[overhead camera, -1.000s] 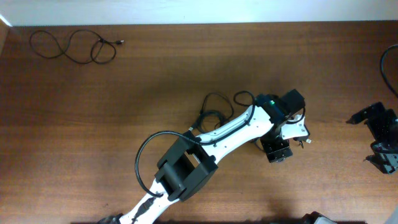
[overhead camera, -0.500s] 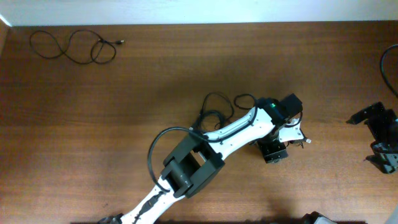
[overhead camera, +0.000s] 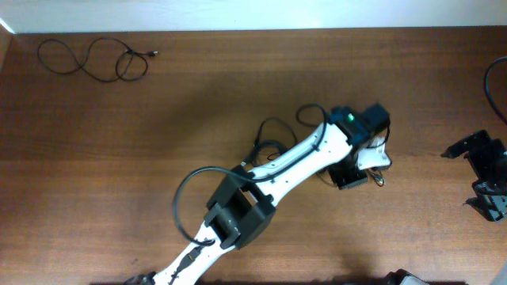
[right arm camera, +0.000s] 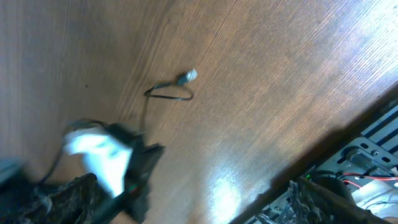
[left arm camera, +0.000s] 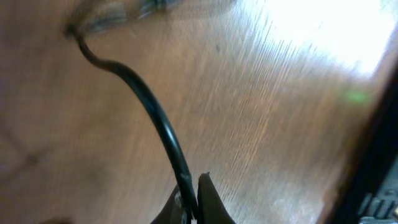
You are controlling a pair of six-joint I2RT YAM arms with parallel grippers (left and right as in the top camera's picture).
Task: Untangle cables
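Pose, L arm (overhead camera: 309, 154): stretched diagonally from near edge of bench (overhead camera: 158, 158) up-right. Forearm lies across right side of tangle (overhead camera: 271, 141), wrist bent down just right of tangle. Elbow block sits near-left of tangle, w/ arm's own thick cable looping out beside it.

L hand (left arm camera: 189, 208): pinched tight on one thin black strand (left arm camera: 146, 106). Wrist cam shows strand leaving fingertips and curving up-left over the wood; far end too blurred to read.

R hand (overhead camera: 485, 178): parked well right of tangle at bench's right edge, fingers spread wide, holding nothing.

Cables: tangle is a few black loops mid-bench, partly under L forearm. Small plug (right arm camera: 186, 76) on a short curl lies flat just right of L hand, i.e. right of tangle. Can't tell if it belongs to the held strand. Loose cord (overhead camera: 91, 59) lies well apart, far-left of tangle, close to far edge by white wall.

Room: wide open wood left of and behind tangle up to far edge. Open strip right of tangle between the two hands. Near side of tangle crowded by L arm.
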